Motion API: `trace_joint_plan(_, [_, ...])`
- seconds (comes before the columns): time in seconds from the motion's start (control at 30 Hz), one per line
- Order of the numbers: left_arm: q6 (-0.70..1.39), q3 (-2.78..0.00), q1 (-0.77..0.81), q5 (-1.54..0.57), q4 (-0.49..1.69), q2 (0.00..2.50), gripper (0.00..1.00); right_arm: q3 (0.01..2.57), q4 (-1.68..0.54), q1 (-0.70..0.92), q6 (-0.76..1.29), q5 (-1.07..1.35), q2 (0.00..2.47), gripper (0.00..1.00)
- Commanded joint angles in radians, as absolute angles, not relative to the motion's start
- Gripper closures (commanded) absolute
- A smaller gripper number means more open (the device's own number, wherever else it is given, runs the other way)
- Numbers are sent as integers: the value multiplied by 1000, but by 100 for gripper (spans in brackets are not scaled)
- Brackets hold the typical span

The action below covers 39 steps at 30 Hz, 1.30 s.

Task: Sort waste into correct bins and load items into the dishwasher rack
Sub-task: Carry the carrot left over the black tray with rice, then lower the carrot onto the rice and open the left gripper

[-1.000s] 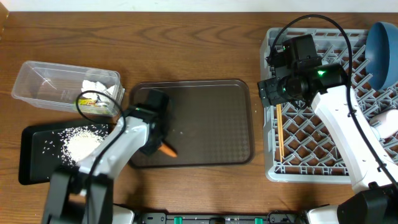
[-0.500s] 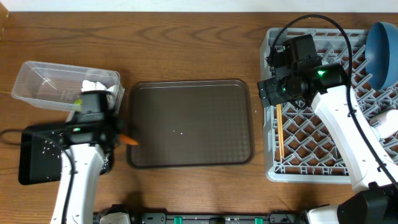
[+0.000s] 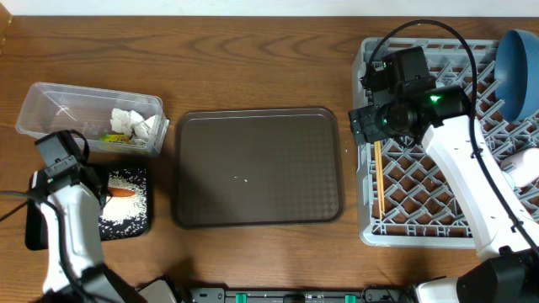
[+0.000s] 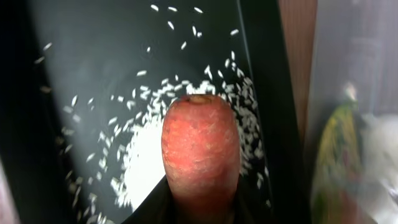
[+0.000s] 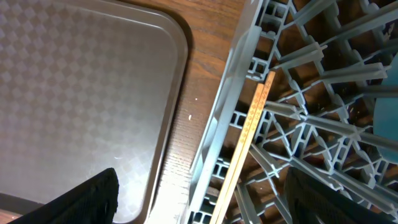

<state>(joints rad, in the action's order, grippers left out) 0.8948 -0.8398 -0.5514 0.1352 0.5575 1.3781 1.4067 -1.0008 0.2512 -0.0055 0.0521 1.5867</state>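
Grey plastic lattice fills the right side of the table: the dishwasher rack (image 3: pixel 421 210), with the dark blue plate (image 3: pixel 515 59) propped in its far corner and the chopsticks (image 5: pixel 247 134) lying along its left edge. The right gripper (image 5: pixel 200 183) hovers just above those chopsticks, fingers spread wide and holding nothing. The brown serving tray (image 3: pixel 257 168) lies between the rack and the bins. On the left sits the clear tub (image 3: pixel 50 109), holding crumpled tissue (image 3: pixel 130 122) and the printed wrapper (image 3: pixel 114 137). Just in front of it is the black tray (image 3: pixel 38 227), scattered with rice (image 3: pixel 126 209). The left gripper (image 4: pixel 199 208) pinches the carrot (image 4: pixel 200 146) by one end, cut top pointing outward, poised over the rice pile inside the black tray. The step in hand looks like dropping food waste into its bin. The next move calls for parting the fingers so the carrot lands on the rice, then lifting away without dragging grains over the rim.
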Motion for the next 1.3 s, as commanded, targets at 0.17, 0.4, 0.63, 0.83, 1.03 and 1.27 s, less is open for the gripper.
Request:
trace_joint_plan(0.17, [846,-831,-598,151,502,1522,89,1406,-999,255,-17,49,1589,14])
trace_joint_plan(0.4, [806,-831,-606,151,487,1549,75,1406,-999,255,-16,49,1589,14])
trace_joint_plan(0.63, [800,-831,-607,150,488,1548,62,1406,-1003,255,-16,49,1589,14])
trace_joint_plan(0.83, [778,-845,-606,139,511,1504,54,1406,-1006,255,-16,49,1589,14])
trace_joint_plan(1.03, [706,-898,-606,113,631,1381,53,1406,-1006,255,-17,49,1589,14])
trace_joint_plan(1.27, [740,-900,-610,123,919,1272,60,1406,-1007,255,-16,49,1589,14])
